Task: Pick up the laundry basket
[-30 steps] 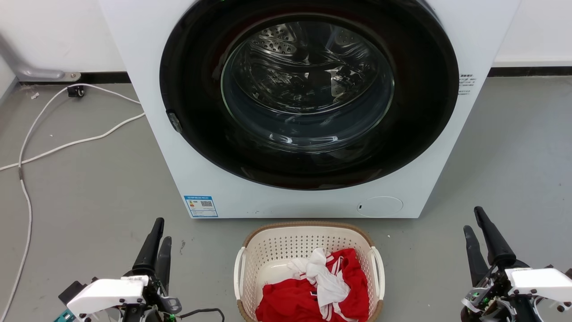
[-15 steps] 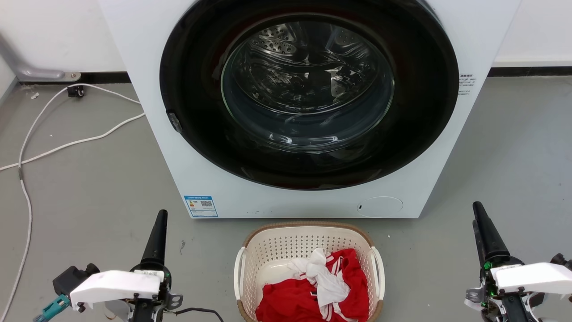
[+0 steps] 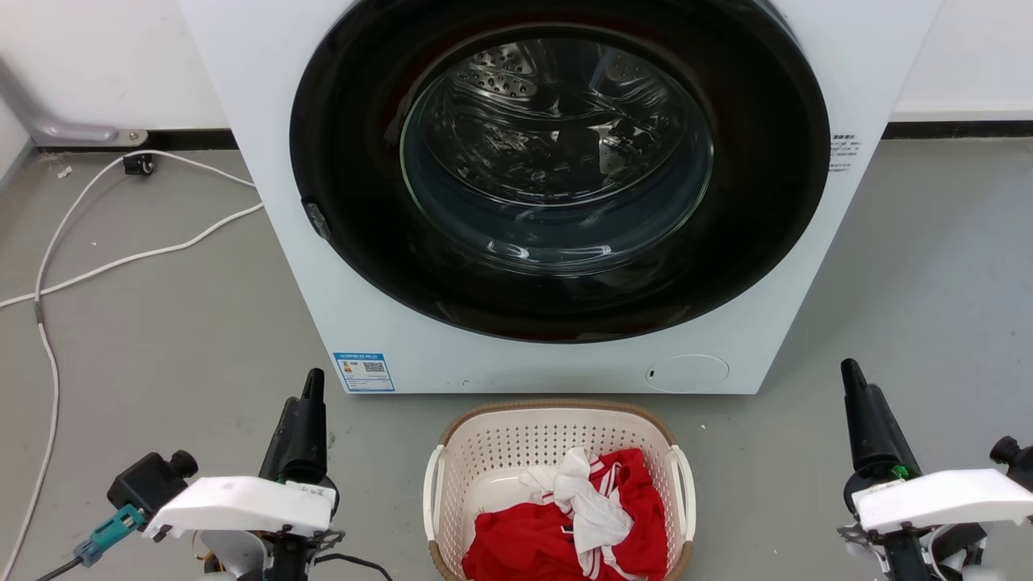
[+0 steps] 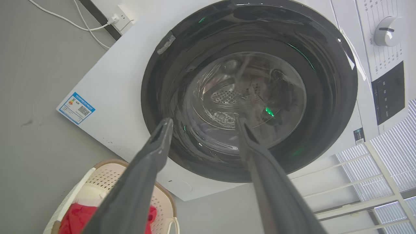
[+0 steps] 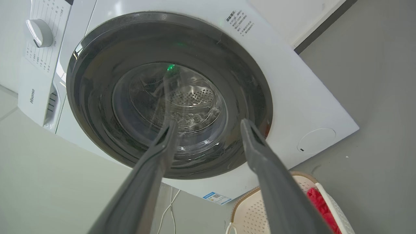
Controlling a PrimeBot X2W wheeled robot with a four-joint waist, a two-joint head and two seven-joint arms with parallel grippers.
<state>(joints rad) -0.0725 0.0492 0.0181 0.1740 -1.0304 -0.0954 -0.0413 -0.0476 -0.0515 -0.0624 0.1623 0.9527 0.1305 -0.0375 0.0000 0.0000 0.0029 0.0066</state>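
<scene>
The left gripper [image 3: 311, 381] is hovering near left, the right gripper [image 3: 851, 373] near right, both pointing far with fingers standing apart.

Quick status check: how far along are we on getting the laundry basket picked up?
Done: nothing yet. The laundry basket sits on the floor before the washing machine, clothes inside. In hand: the left gripper and right gripper are open, one on each side of the basket, apart from it. Left: reach the white handles, grip, lift.
</scene>
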